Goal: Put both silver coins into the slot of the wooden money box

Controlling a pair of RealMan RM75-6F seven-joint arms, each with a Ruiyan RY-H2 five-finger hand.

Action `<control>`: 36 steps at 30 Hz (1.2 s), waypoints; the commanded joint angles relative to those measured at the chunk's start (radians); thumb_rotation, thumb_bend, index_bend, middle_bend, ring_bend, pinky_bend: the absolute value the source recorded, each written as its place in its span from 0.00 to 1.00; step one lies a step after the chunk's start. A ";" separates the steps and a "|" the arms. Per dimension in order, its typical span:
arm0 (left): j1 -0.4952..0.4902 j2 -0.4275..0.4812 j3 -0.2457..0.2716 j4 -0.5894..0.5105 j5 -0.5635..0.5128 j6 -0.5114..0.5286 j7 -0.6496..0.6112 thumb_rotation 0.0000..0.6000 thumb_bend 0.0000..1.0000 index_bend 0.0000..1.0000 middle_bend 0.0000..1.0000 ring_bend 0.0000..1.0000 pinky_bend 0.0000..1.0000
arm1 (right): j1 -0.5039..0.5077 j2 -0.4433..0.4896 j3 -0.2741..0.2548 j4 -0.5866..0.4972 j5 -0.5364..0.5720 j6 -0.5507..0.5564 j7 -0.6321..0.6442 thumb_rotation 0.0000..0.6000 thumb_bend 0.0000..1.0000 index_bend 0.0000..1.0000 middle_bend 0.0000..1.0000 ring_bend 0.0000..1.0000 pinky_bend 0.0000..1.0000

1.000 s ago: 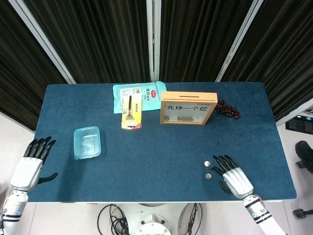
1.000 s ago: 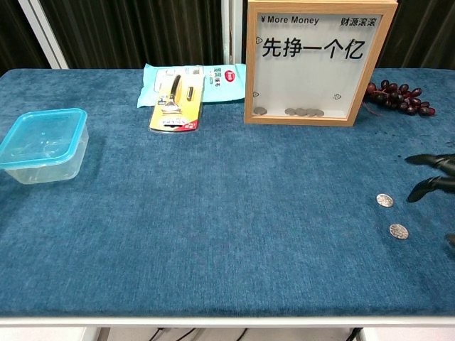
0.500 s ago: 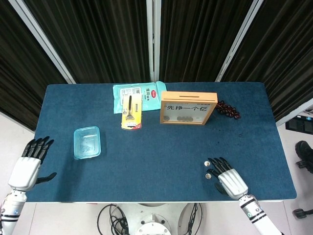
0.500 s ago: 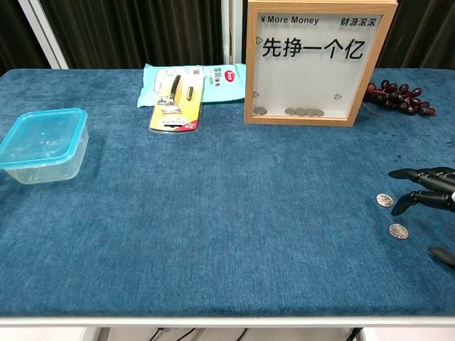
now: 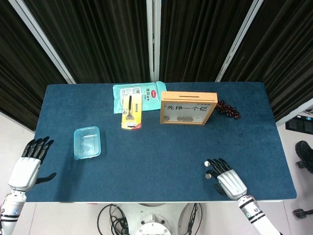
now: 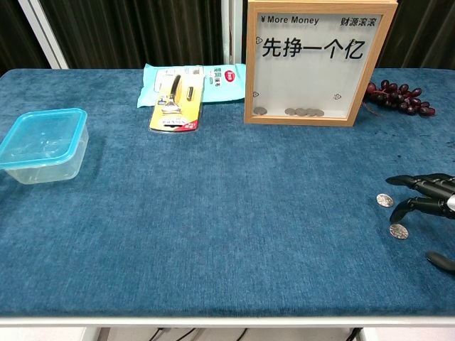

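- Right hand is hovering low over the near right part of the table, palm down, fingers spread and holding nothing; its dark fingertips are reaching toward the two coins.
- Far coin is lying flat just off the fingertips in the chest view; near coin is lying flat just below them. Whether a finger is touching either coin cannot be told.
- In the head view the coins are showing only as small bright spots at the fingertips, partly covered.
- The two coins are lying near each other, one slightly nearer the table's front edge.
- Wooden money box is standing upright well apart from the coins, toward the back of the table; its long axis is running left to right, glass front facing the robot, slot lying along the top edge.
- Several coins are already sitting at the bottom behind the glass.
- Only bare blue table cover is showing between the coins and the box.
- Dark grapes are lying just right of the box.
- Yellow razor pack is resting on a teal packet, left of the box.
- Clear blue container is sitting at the left.
- Left hand is hanging off the table's left edge, fingers apart, holding nothing.
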 commanded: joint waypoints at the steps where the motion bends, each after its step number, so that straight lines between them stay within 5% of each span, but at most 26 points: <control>1: 0.000 -0.001 0.000 0.002 0.000 -0.001 -0.002 1.00 0.05 0.00 0.00 0.00 0.00 | 0.000 -0.001 -0.001 0.001 0.002 0.000 0.000 1.00 0.34 0.30 0.00 0.00 0.00; 21: -0.001 -0.006 0.002 0.023 -0.002 -0.006 -0.025 1.00 0.05 0.00 0.00 0.00 0.00 | 0.010 -0.018 -0.002 0.011 0.013 -0.005 -0.006 1.00 0.34 0.33 0.00 0.00 0.00; 36: -0.001 -0.010 0.006 0.048 0.002 -0.008 -0.054 1.00 0.05 0.00 0.00 0.00 0.00 | 0.006 -0.057 0.017 0.051 0.030 0.015 -0.029 1.00 0.36 0.47 0.00 0.00 0.00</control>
